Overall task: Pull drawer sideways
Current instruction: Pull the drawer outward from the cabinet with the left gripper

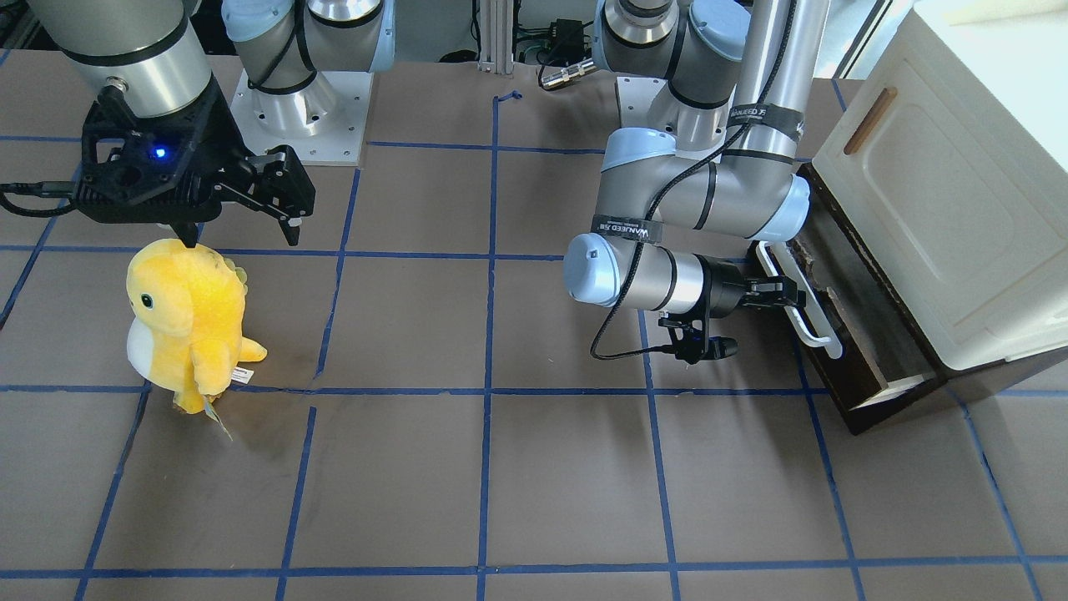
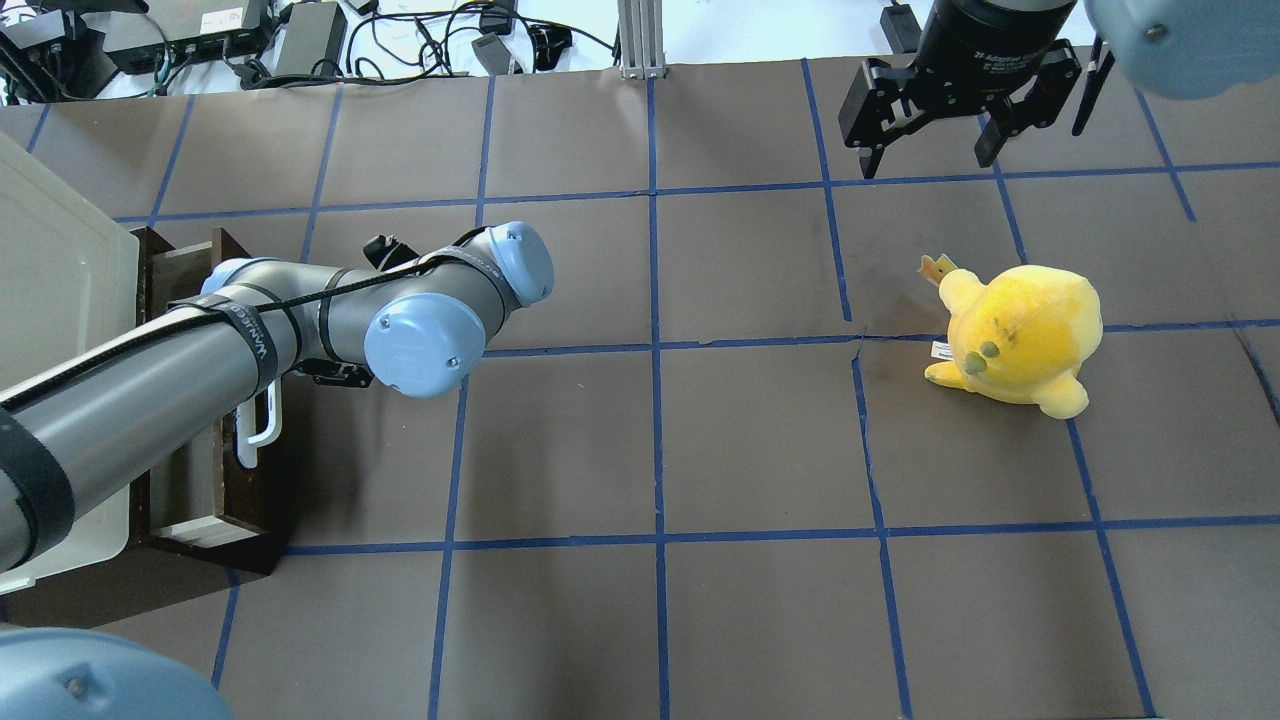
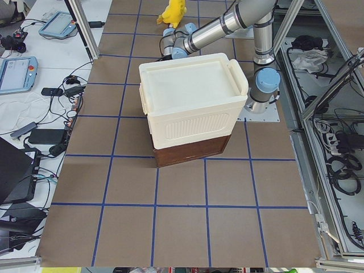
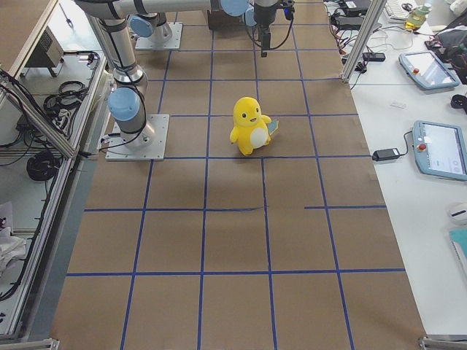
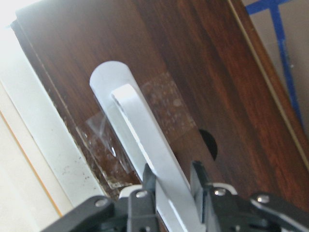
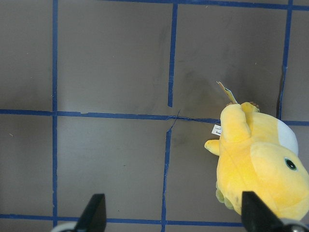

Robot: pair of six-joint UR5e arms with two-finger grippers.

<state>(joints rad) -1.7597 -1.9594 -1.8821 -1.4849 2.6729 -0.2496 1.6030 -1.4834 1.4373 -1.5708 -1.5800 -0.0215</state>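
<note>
Drawer (image 1: pixel 844 392), one, left jaws pinching its handle (image 5: pixel 161 159), one plush (image 1: pixel 188 321)

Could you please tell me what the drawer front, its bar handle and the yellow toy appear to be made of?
The drawer front looks like dark wood or wood veneer with a glossy finish; grain streaks show. The bar handle is smooth and white with an even sheen, either plastic or painted metal; I cannot tell which. The yellow toy looks like soft plush fabric, with a fuzzy surface and a small tag.
</note>
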